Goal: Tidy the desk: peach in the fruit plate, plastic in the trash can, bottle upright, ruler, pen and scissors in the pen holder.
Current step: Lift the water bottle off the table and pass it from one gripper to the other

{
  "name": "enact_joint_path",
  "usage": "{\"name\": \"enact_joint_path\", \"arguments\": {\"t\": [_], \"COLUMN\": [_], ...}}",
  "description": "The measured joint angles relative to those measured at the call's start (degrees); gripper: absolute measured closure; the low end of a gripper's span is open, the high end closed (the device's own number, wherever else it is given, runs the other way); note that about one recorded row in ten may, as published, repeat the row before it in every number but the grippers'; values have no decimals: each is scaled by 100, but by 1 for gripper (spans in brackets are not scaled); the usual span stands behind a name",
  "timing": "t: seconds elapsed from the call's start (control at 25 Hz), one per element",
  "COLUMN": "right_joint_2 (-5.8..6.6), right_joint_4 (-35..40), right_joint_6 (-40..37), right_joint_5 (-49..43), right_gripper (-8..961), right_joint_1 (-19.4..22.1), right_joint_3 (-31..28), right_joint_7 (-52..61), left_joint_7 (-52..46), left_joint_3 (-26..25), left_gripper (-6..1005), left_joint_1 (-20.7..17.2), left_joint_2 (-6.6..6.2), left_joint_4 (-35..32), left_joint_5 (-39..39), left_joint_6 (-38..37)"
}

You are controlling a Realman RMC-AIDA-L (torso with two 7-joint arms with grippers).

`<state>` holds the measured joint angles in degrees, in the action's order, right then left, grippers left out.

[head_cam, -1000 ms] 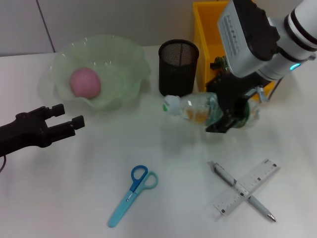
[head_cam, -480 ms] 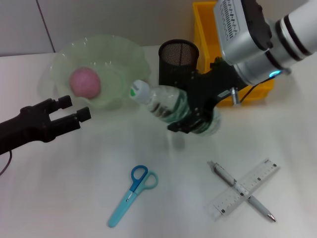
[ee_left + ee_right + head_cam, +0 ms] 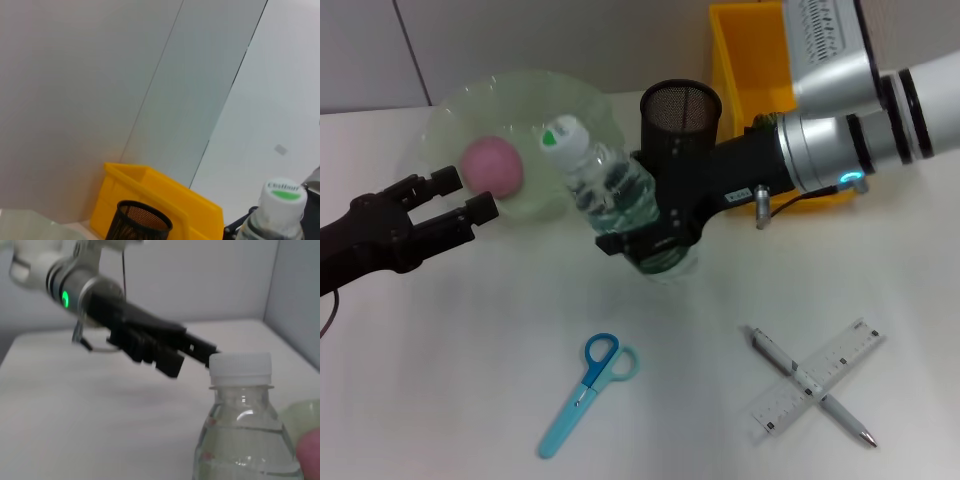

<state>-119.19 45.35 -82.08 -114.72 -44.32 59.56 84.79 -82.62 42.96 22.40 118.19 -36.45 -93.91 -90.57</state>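
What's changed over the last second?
The right gripper, shut on the bottle, swung it from lying flat near the bin leftward and nearly upright, just in front of the holder. The left gripper edged toward the plate. Peach, scissors, pen and ruler stayed put.

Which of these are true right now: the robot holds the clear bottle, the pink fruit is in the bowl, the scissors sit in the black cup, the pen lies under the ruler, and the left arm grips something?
1. The right gripper holds the clear plastic water bottle. True.
2. The pink peach lies in the pale green glass plate. True.
3. The blue scissors stand in the black mesh pen holder. False: they lie on the white table.
4. The silver pen crosses the clear ruler. True.
5. The left gripper grips something. False: its jaws are open, empty.
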Motion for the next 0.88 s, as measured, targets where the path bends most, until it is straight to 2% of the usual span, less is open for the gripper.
{"name": "enact_joint_path", "arguments": {"t": [0.4,0.44,0.52,0.64,0.88], "right_joint_2": [-21,-26,-29,-34,-48], "right_joint_4": [-979,-1113,-1172,-1412,-1635], "right_joint_6": [451,473,479,484,542], "right_joint_5": [1050,1246,1366,1843,2165], "right_gripper": [191,191,192,192,191], "right_joint_1": [-12,-23,-23,-23,-37], "right_joint_3": [155,272,350,563,729], "right_joint_7": [-517,-610,-668,-942,-1142], "left_joint_7": [536,891,1023,1107,1239], "left_joint_3": [-14,-10,6,14,29], "left_gripper": [217,217,218,218,219], "left_joint_1": [19,34,53,91,139], "left_joint_2": [9,15,21,18,31], "left_joint_4": [447,627,715,818,947], "left_joint_5": [434,728,817,852,862], "left_joint_6": [-147,-257,-281,-307,-436]}}
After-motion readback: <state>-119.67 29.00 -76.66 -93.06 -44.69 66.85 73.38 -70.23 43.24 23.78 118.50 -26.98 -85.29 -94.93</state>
